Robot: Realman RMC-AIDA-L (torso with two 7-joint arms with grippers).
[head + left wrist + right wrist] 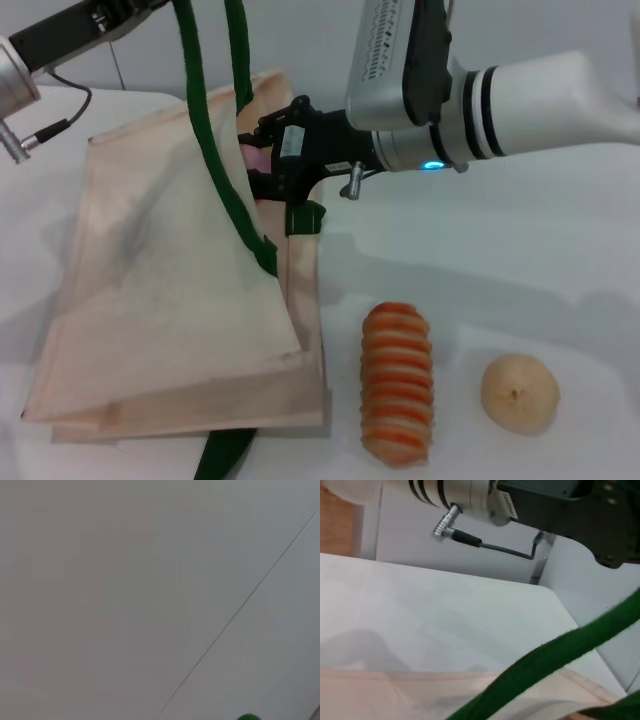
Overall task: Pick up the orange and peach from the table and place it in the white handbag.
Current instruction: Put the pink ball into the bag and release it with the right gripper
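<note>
In the head view, your right gripper was reaching across to the mouth of the white handbag, its black fingers closed around something pale pink that I take to be the peach, only a sliver of which showed between them. It hung just at the bag's open edge, which suggests you brought the fruit there so it would drop inside rather than onto the table. Your left arm came in from the upper left corner, and the green straps ran taut up toward it, so you seemed to be lifting the handles to keep the mouth open; its gripper was out of frame. The orange was nowhere in sight, and I judge it was probably already in the bag, though you could not confirm that here. The striped roll and the beige fruit lay near each other beside the bag, untouched.

In the left wrist view, you had only a blank pale surface and a speck of green at the edge, so I cannot tell how that gripper stood.

In the right wrist view, the strap crossed above the cream cloth, with the other arm's housing beyond. No fingers or fruit showed there.
</note>
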